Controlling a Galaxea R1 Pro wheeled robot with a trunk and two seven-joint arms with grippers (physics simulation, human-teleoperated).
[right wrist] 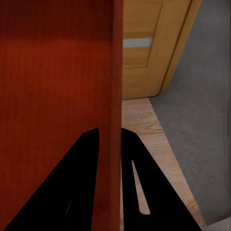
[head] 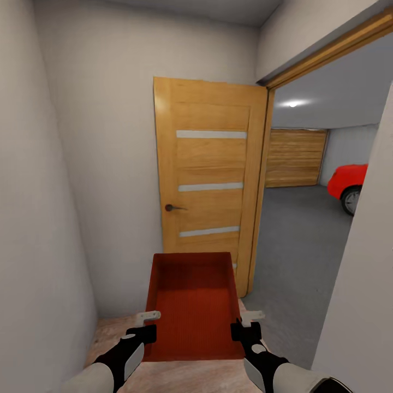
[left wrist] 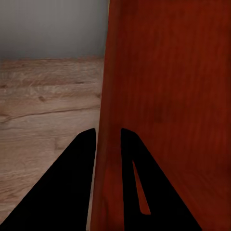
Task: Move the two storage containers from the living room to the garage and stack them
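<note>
Container held up between both arms, facing open door. Left claw pinches its left wall, right claw its right wall. Garage floor far right.

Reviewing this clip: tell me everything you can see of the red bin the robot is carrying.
The bin is a red-orange, open-top rectangular tray with low straight walls and a finely ribbed inner floor, looking like plastic. It appears empty. It is held off the wood floor, in front of the robot, tilted with its far end raised. The left gripper pinches its left wall and the right gripper its right wall; both wrist views show a finger on each side of the wall. Nothing else touches it.
</note>
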